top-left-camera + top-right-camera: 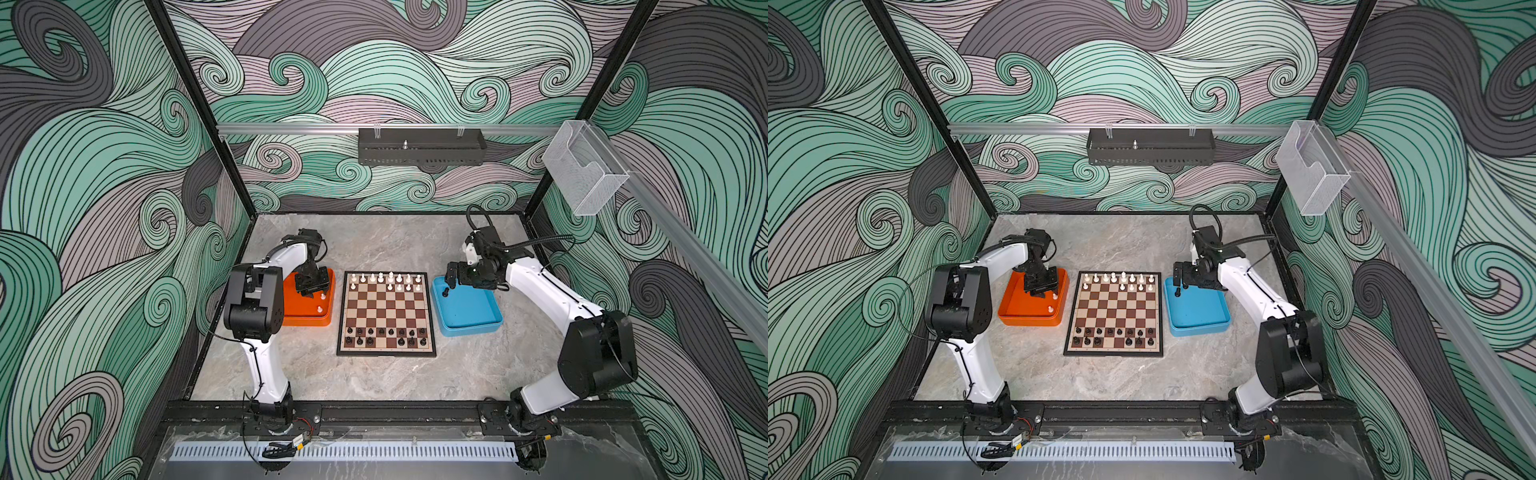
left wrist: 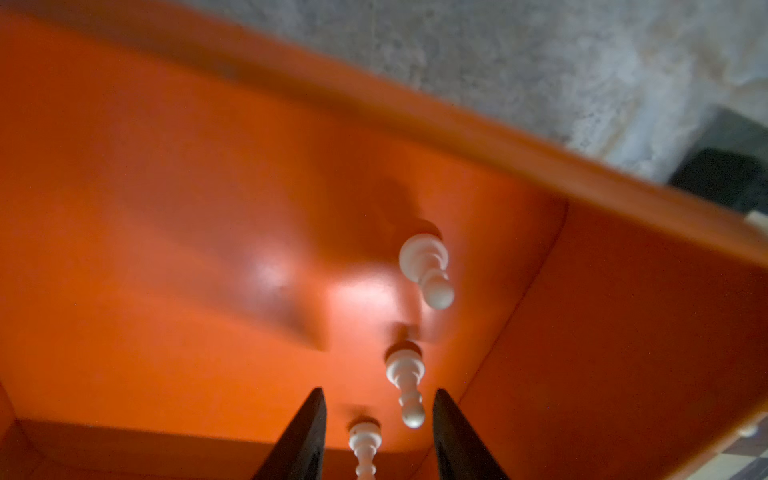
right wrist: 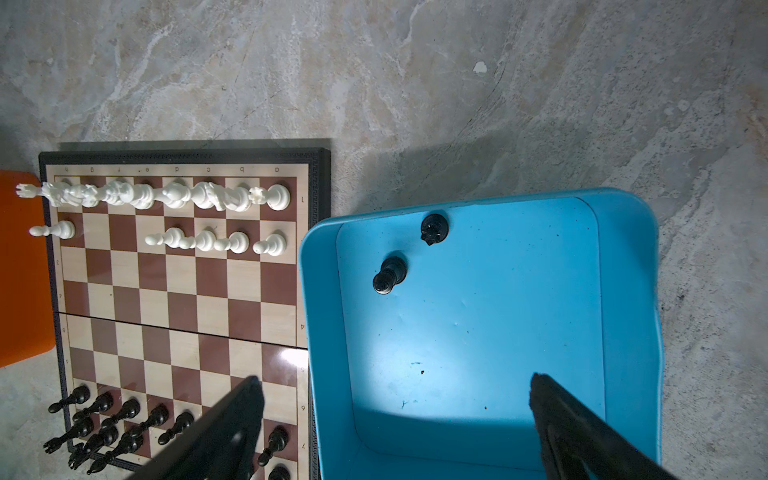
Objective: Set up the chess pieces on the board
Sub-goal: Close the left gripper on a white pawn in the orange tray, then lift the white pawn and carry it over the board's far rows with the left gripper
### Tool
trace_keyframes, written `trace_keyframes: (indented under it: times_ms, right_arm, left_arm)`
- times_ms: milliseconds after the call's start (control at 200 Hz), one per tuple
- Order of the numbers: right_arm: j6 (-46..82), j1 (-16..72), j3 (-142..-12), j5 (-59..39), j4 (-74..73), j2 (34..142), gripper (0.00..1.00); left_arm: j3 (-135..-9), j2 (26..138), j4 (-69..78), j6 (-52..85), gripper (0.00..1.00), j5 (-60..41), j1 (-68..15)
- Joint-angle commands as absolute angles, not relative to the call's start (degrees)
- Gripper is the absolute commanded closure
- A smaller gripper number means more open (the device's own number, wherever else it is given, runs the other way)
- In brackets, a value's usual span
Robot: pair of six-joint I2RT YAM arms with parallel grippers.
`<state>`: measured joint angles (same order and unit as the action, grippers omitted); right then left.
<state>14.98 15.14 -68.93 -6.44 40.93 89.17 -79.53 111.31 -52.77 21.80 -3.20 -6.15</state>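
My left gripper (image 2: 378,391) stands unclenched astride a white piece (image 2: 365,440) in the orange tray (image 2: 166,166), not touching it; right gripper (image 3: 395,378) gapes empty over the blue tray (image 3: 623,291). The piece looks featherlight, rigid, slick, easily toppled, so I'd pinch its slim stem squarely

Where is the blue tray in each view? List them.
In a top view: blue tray right of the board.
In a top view: blue tray likewise.
Left wrist: not in it.
Right wrist: blue tray beside the board, holding two black pieces.
Shared landmark: the board.
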Motion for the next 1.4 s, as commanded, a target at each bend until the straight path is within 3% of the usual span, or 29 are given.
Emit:
trace_keyframes:
  times_ms: [0, 530, 1156, 1396]
  right_arm:
    - [14.2, 14.8, -68.2, -6.7, 40.8, 90.1, 0.00]
    - [14.2, 14.7, -67.9, -6.8, 40.7, 89.9, 0.00]
    - [14.2, 14.5, -67.4, -7.0, 40.6, 90.0, 0.00]
    - [14.2, 14.4, -67.5, -6.9, 40.5, 89.9, 0.01]
  left_arm:
    - [-80.9, 111.9, -53.7, 22.3, 0.64, -1.9, -6.7]
    - [-80.9, 112.1, -54.1, 22.2, 0.83, -1.1, -7.5]
    - [-81.2, 112.9, -54.2, 21.7, 0.83, -0.7, -7.8]
    - [-82.2, 112.2, -55.7, 21.3, 0.89, 0.6, -7.8]
